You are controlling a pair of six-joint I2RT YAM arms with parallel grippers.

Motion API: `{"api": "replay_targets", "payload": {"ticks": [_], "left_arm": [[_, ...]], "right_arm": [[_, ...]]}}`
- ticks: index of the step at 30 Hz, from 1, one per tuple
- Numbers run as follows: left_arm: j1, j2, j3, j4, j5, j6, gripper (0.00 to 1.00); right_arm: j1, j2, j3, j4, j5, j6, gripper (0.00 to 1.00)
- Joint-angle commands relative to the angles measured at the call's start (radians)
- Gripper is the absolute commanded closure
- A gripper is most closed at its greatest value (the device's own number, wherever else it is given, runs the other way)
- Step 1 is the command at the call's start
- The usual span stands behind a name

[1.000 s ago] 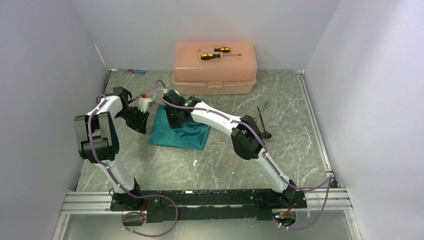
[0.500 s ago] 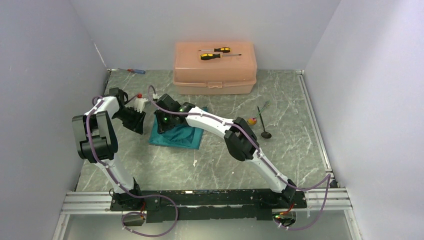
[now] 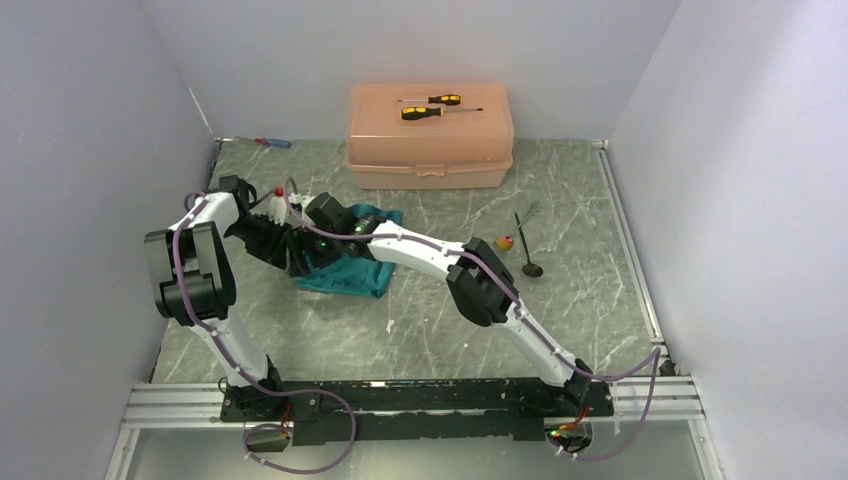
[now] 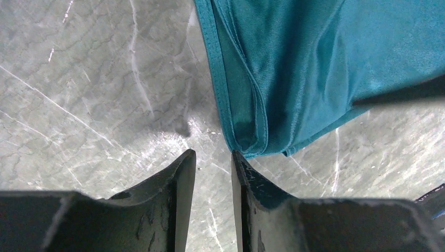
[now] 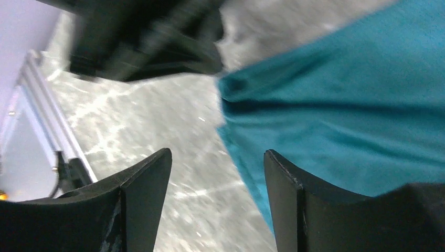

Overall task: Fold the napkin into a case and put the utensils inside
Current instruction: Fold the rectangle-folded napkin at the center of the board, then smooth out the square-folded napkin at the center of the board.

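Toward the table's left edge, midway back: folded napkin, both grippers crowding its left side.
Left gripper stands slightly parted at the napkin's corner, nothing between its jaws; right gripper gapes wide and empty over the cloth. With nothing pinning them, the slippery layers may spring apart or drag askew, and the arms could bump. Spoon and fork lie close together, nearer the right edge.

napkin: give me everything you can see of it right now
The napkin is thin, slightly shiny teal cloth with a stitched hem, folded in layers, lying rumpled on the grey marbled table, left of centre. The right gripper hovers open over its left edge, holding nothing. The left gripper stands narrowly open at a folded corner; contact unclear.
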Motion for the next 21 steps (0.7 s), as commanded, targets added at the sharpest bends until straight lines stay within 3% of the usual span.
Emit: {"api": "replay_targets", "payload": {"ticks": [1,6,11,17,21], "left_arm": [[0.004,-0.014,0.042,-0.039,0.039,-0.002,0.63],[0.004,-0.03,0.063,-0.063,0.044,-0.002,0.63],[0.004,-0.047,0.092,-0.112,0.07,0.007,0.63],[-0.02,-0.058,0.13,-0.159,0.113,0.001,0.63],[-0.042,-0.053,0.129,-0.142,0.091,-0.017,0.63]], "right_arm": [[-0.081,-0.199,-0.14,0.028,0.071,-0.021,0.29],[-0.168,-0.426,-0.423,0.108,0.146,-0.017,0.27],[-0.209,-0.526,-0.595,0.058,0.278,-0.039,0.31],[-0.119,-0.644,-0.863,0.185,0.356,-0.011,0.39],[-0.02,-0.65,-0.908,0.231,0.442,-0.031,0.37]]}}
